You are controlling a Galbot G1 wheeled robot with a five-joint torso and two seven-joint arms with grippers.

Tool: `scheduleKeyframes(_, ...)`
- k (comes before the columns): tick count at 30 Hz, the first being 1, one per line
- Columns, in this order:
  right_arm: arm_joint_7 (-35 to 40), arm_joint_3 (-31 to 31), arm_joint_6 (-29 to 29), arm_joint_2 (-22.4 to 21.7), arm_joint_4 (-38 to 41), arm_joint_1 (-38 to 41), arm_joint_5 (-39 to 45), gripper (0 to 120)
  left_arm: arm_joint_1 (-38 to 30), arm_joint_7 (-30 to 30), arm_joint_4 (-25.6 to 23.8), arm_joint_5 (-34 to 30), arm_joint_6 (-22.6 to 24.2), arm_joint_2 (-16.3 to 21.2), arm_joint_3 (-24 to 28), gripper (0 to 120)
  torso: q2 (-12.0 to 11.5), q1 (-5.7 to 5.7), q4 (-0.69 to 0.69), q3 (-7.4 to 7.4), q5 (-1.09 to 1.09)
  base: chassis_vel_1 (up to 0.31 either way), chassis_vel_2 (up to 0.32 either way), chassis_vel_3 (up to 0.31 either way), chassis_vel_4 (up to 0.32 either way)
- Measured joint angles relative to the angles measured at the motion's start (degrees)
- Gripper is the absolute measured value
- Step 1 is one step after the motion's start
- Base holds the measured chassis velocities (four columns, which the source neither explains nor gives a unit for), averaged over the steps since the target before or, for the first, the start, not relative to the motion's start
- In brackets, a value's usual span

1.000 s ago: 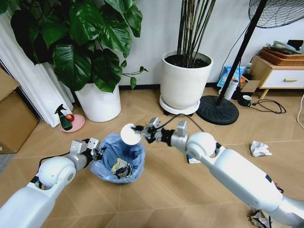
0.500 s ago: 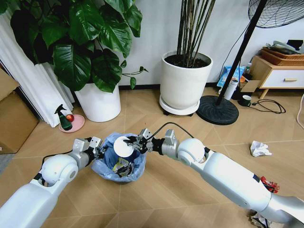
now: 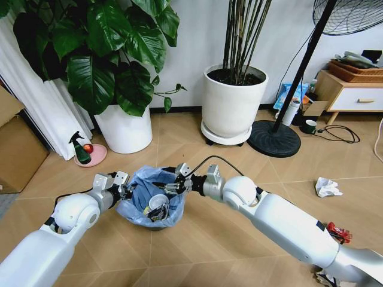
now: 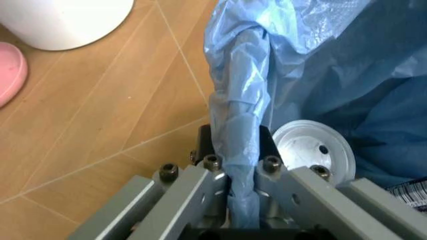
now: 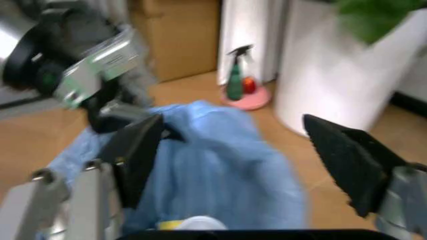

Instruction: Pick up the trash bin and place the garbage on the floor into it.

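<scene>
Pinching bin (image 3: pixel 149 200) rim+liner, L gripper (image 4: pixel 233 165) clamped; light, floppy bag. R gripper (image 5: pixel 247 165) spread wide above; lid (image 3: pixel 158 202) inside.

Crinkled, faintly glossy blue plastic liner (image 4: pixel 240 120) — smooth wood-look floor (image 3: pixel 197 239) — brushed-metal left gripper (image 4: pixel 233 187).

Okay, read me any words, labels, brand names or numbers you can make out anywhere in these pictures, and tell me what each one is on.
No text can be read.
The blue pack leaning on the wall by the side cabinet: print too small to read.
The wrapper inside the trash bin: print too small.
A striped scrap at the left wrist view's edge: barcode-like lines, no legible characters.
</scene>
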Motion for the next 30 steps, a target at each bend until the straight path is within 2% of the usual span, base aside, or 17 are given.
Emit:
scheduleKeyframes(3,1.7,3.0,-0.2,-0.8,0.9,-1.5,0.3,91,0.3,0.1,0.0,0.1,0.0,-0.1,-0.7,0,0.0,0.0,0.0,0.0,-0.01,0.0,0.0,0.0,0.0)
scheduleKeyframes(5,4.9,8.2,-0.9,-2.2,1.6,-4.8,1.2,98,1.0,0.4,0.0,0.3,0.0,-0.3,-1.8,0,0.0,0.0,0.0,-0.01,0.0,0.0,0.0,0.0,0.0)
scheduleKeyframes(7,5.6,9.7,-1.1,-2.6,1.6,-5.8,1.3,99,1.2,0.5,-0.1,0.5,0.0,-0.3,-2.1,0,0.0,0.0,0.0,-0.01,0.0,0.0,0.0,0.0,0.0)
scheduleKeyframes(8,6.4,13.2,-1.2,-3.5,1.2,-8.7,1.3,100,1.7,0.7,-0.3,0.8,0.0,-0.6,-2.7,0,0.0,0.0,-0.01,-0.01,0.0,0.0,0.0,0.0,0.0)
scheduleKeyframes(10,6.7,14.9,-1.2,-4.0,0.7,-10.0,0.9,100,1.9,0.8,-0.4,0.8,0.0,-0.8,-3.0,0,0.0,0.0,-0.02,0.0,0.0,0.0,0.0,0.0,0.0)
scheduleKeyframes(12,8.0,19.3,-0.9,-4.9,-2.2,-13.8,-0.4,100,2.4,0.8,-0.7,1.0,0.0,-1.1,-3.8,0,0.0,0.0,-0.03,-0.01,-0.01,0.0,0.0,0.0,0.0)
scheduleKeyframes(18,11.1,23.1,-1.1,-4.7,-9.1,-16.4,-1.8,100,2.8,0.9,-1.2,1.2,0.0,-1.3,-4.2,0,0.0,0.0,-0.01,-0.01,0.0,0.0,0.0,0.0,0.0)
scheduleKeyframes(21,13.0,24.6,-3.1,-4.0,-13.6,-17.4,-1.8,100,3.0,0.8,-1.5,1.3,0.0,-1.5,-4.3,0,0.0,0.0,0.0,0.0,-0.01,0.0,0.0,0.0,0.0)
scheduleKeyframes(30,12.7,26.2,-3.4,-1.4,-23.3,-17.8,-4.1,100,3.3,0.4,-2.2,1.4,0.0,-1.5,-4.3,0,0.0,0.0,-0.01,0.0,-0.02,0.0,0.0,0.0,0.0)
